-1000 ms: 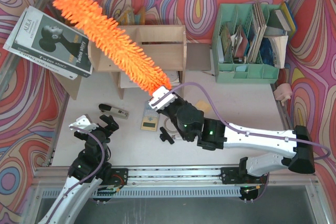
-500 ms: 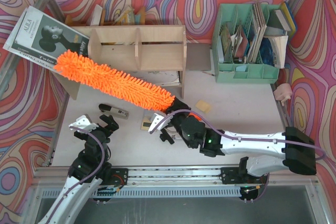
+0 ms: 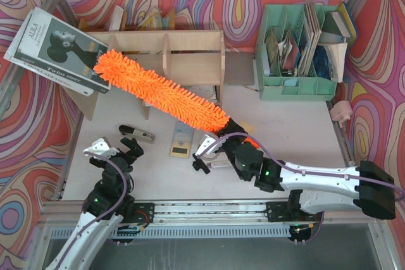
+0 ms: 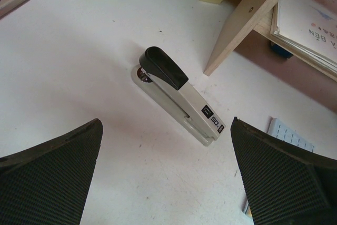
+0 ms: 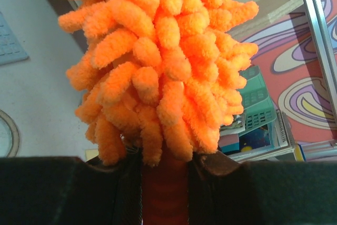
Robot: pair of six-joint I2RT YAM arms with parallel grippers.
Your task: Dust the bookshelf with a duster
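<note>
Our R gripper is pinched tight on the duster, high on its slim handle, right by the head, prob. so the long head stays steady at the bookshelf. The head lies slantwise over the shelf's left & middle sections, tip by the magazine; contact w/ wood we can't tell. It's bright orange, shaggy, thick-fingered. L gripper hangs spread wide, empty, above a stapler, apparently parked clear.
</note>
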